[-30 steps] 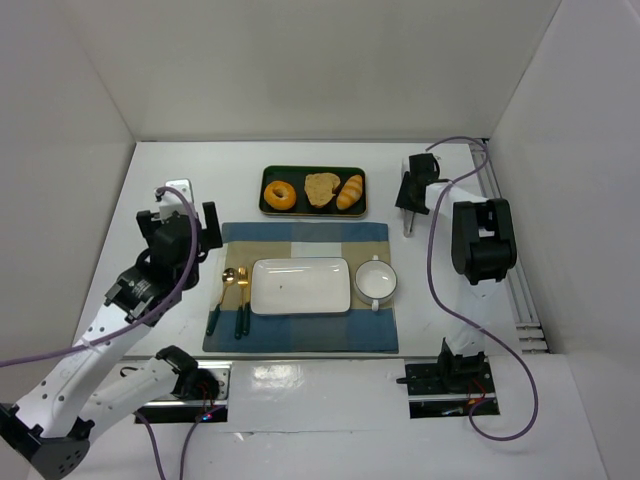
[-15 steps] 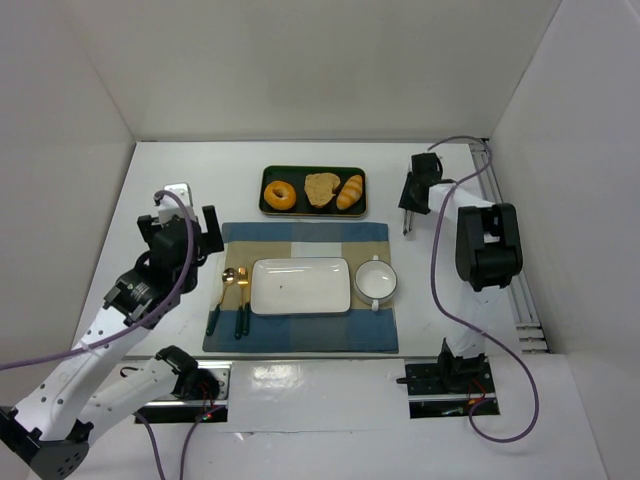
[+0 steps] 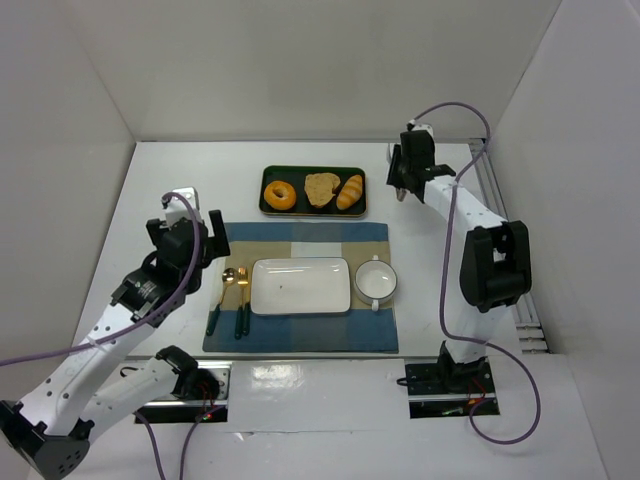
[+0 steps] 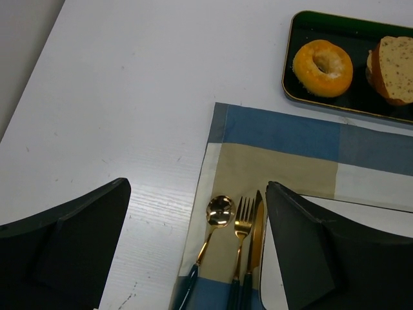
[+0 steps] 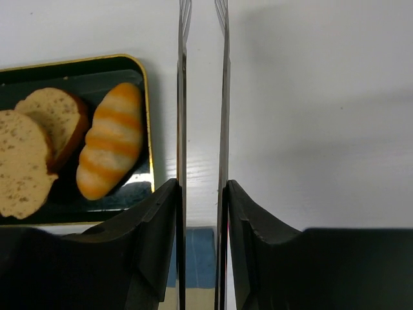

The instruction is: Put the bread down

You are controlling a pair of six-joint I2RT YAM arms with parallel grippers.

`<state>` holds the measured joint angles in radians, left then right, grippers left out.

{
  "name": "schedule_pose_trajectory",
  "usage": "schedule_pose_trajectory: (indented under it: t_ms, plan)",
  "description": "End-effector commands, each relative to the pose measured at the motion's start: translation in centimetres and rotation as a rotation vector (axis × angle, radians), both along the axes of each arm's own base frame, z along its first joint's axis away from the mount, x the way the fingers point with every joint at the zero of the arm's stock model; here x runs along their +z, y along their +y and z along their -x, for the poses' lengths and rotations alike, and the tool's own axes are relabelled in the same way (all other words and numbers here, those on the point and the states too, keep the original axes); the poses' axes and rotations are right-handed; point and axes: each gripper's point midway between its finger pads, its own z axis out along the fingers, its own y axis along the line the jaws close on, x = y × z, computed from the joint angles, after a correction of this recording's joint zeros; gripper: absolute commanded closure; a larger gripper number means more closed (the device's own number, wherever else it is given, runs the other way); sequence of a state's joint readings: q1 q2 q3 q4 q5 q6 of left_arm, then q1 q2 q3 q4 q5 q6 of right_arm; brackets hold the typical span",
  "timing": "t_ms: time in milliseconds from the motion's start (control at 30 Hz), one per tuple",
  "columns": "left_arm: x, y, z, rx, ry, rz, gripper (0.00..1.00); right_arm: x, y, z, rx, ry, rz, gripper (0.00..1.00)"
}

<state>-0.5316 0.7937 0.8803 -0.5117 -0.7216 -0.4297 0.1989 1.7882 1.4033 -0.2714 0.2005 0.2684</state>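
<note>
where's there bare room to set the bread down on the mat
The white plate is bare, bordered by the cutlery on its left and the bowl on its right. The placemat strip between plate and tray is free too. The tray is crowded: donut, bread, croissant side by side.

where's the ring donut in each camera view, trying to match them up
Top external: ring donut at the left end of the dark tray, just beyond the placemat.
Left wrist: ring donut at upper right, in the tray's left end.
Right wrist: not in it; only the tray's opposite end shows.
Shared landmark: the gold-rimmed dark tray.
</note>
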Motion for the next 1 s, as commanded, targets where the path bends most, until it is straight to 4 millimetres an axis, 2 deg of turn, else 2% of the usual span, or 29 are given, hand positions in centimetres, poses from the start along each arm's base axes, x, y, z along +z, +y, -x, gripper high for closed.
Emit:
schedule_pose_trajectory:
  t_ms: [0, 133, 167, 267, 467, 500, 533, 600, 633, 733, 900, 967]
  plan:
    - [0.1, -0.6, -0.5, -0.007, -0.023, 0.044, 0.00, 4.1, 2.1, 0.1, 0.077, -0.063, -0.009, 0.58]
    - [0.2, -0.8, -0.8, -0.008, -0.034, 0.050, 0.00, 4.5, 4.4, -0.3, 0.180, -0.065, -0.052, 0.58]
    - [-0.1, -0.8, -0.8, -0.007, -0.026, 0.046, 0.00, 4.4, 5.8, -0.4, 0.227, -0.060, -0.077, 0.58]
    - [-0.2, -0.9, -1.0, -0.007, -0.027, 0.046, 0.00, 3.3, 7.1, -0.5, 0.293, -0.033, -0.106, 0.58]
    - [-0.5, -1.2, -1.3, -0.019, -0.015, 0.037, 0.00, 2.7, 9.8, -1.1, 0.409, -0.036, -0.188, 0.58]
    - [-0.3, -1.3, -1.4, -0.019, -0.023, 0.042, 0.00, 1.9, 10.4, -1.1, 0.437, -0.015, -0.209, 0.58]
    - [-0.7, -1.2, -1.3, -0.019, -0.015, 0.037, 0.00, 2.5, 11.1, -1.1, 0.455, -0.027, -0.215, 0.58]
    - [-0.6, -1.3, -1.4, -0.022, -0.021, 0.033, 0.00, 1.2, 11.4, -1.1, 0.465, 0.001, -0.223, 0.58]
    - [-0.6, -1.3, -1.4, -0.022, -0.021, 0.033, 0.00, 1.8, 11.6, -1.3, 0.474, -0.010, -0.228, 0.58]
    - [-1.1, -1.3, -1.6, -0.022, -0.012, 0.028, 0.00, 1.5, 12.7, -1.2, 0.511, -0.006, -0.249, 0.58]
    - [-1.3, -1.4, -1.6, -0.022, -0.012, 0.028, 0.00, 2.7, 13.9, -1.2, 0.557, -0.034, -0.272, 0.58]
    - [-1.7, -1.4, -1.8, -0.022, -0.005, 0.024, 0.00, 2.5, 14.4, -1.1, 0.565, -0.025, -0.272, 0.58]
